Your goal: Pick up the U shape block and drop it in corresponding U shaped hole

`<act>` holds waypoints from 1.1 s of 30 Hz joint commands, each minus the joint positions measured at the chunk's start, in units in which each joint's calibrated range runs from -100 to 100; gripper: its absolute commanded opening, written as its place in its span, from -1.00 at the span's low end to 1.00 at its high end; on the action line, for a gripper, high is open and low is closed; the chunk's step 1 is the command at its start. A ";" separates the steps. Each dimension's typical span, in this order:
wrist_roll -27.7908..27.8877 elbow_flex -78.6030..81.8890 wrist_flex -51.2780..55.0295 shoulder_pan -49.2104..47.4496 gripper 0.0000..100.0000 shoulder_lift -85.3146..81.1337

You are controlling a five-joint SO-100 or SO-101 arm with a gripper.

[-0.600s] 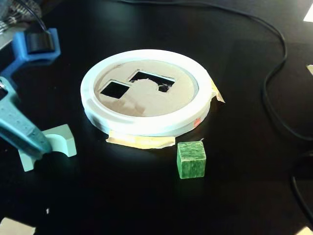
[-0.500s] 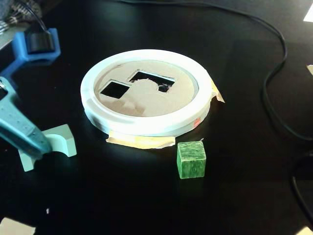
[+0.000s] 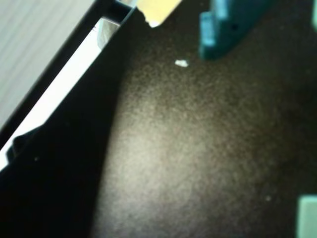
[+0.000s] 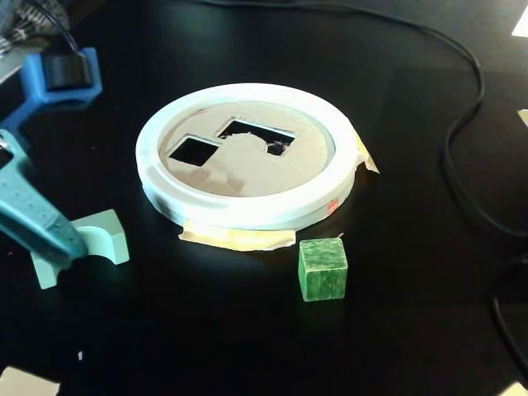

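In the fixed view the pale mint U shape block (image 4: 109, 238) lies on the black table at the left, notch facing down toward the camera. My teal gripper (image 4: 70, 247) reaches in from the left edge, and one finger (image 4: 41, 223) covers the block's middle. Its other finger is hidden. The U shaped hole (image 4: 252, 132) is a dark wide cut-out in the tan round board (image 4: 247, 173), well to the right of the block. In the wrist view a teal finger (image 3: 225, 27) shows at the top and a mint corner of the block (image 3: 308, 218) at the bottom right.
A white ring (image 4: 247, 213) frames the board, held by yellow tape (image 4: 235, 240). A square cut-out (image 4: 194, 150) lies beside the U hole. A dark green cube (image 4: 322, 269) stands in front of the ring. Black cables (image 4: 462, 124) run at the right, and a blue holder (image 4: 62, 78) sits at the back left.
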 commanded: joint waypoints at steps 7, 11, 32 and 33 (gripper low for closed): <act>-0.24 0.39 -1.98 0.97 0.76 -0.77; -0.24 0.39 -1.98 0.97 0.76 -0.77; -0.44 -0.34 -2.68 -0.65 0.76 -0.86; -0.49 -0.61 -2.98 -0.65 0.76 -0.86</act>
